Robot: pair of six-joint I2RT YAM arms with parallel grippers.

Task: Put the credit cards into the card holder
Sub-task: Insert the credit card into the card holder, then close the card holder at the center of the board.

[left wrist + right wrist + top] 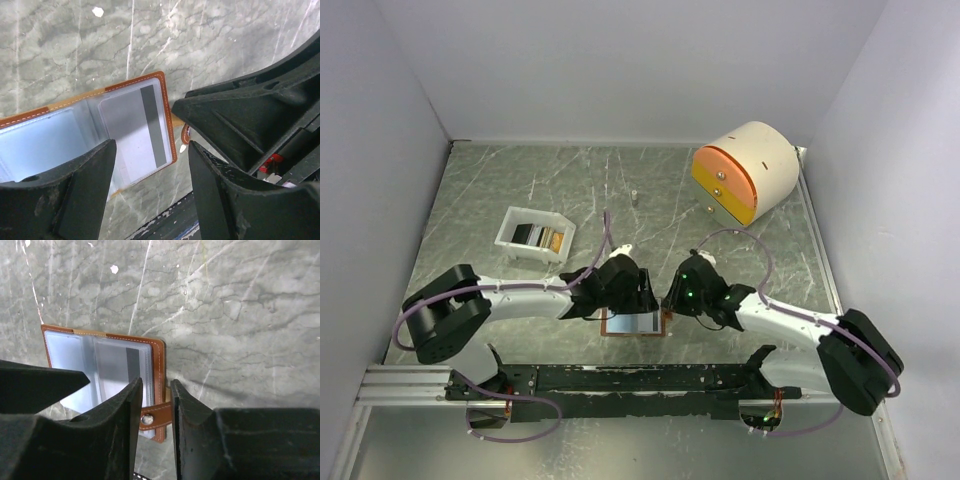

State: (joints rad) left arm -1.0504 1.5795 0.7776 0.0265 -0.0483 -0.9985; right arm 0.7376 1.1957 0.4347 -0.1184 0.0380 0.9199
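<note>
The card holder lies open on the table between my two grippers, rust-brown edge out and pale blue pockets up. A silver-grey credit card with a dark stripe sits in its right-hand pocket, also seen in the right wrist view. More cards lie in the white tray. My left gripper is open and empty over the holder's far edge. My right gripper is closed to a narrow gap at the holder's right edge, with the snap strap between its fingers.
The white tray stands at the back left. A cream-and-orange round drawer unit stands at the back right. A small white upright object is on the table behind. A black rail runs along the near edge.
</note>
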